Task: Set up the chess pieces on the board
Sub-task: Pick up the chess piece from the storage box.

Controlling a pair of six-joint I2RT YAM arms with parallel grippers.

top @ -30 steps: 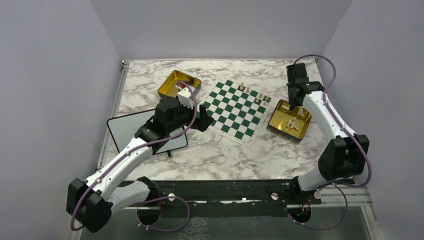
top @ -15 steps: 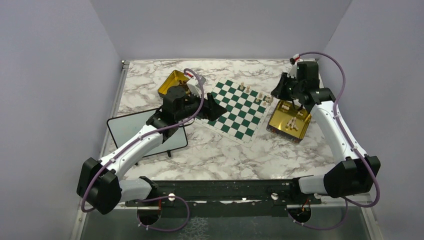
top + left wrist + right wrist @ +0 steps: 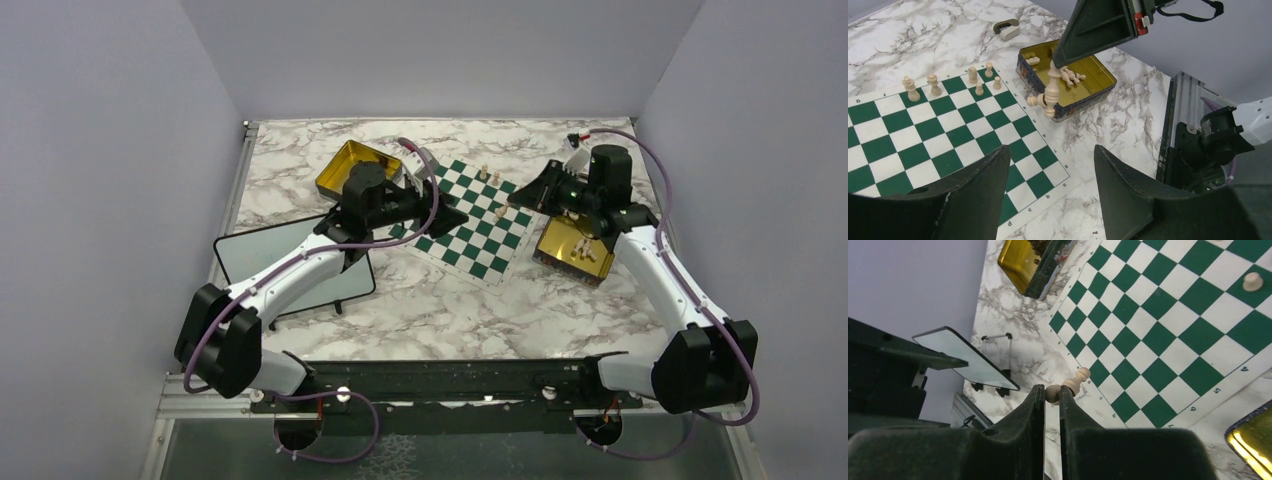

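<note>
The green and white board (image 3: 470,228) lies mid-table. Several beige chess pieces (image 3: 934,85) stand near its far right corner. My right gripper (image 3: 1050,390) is shut on a beige piece (image 3: 1074,381), held tilted above the table. In the left wrist view the same piece (image 3: 1050,92) hangs from that gripper (image 3: 1057,64) in front of the right tin. In the top view the right gripper (image 3: 518,197) hovers at the board's right edge. My left gripper (image 3: 1051,148) is open and empty, high over the board's left part.
A gold tin (image 3: 578,248) holding loose beige pieces (image 3: 1070,76) sits right of the board. A second gold tin (image 3: 352,165) sits at the back left. A black-framed whiteboard (image 3: 290,262) stands at the left. A small white clip (image 3: 1007,30) lies behind the board.
My right gripper swung from the back right to the board's right edge, carrying a beige piece. My left gripper moved right from beside the left tin to over the board.
</note>
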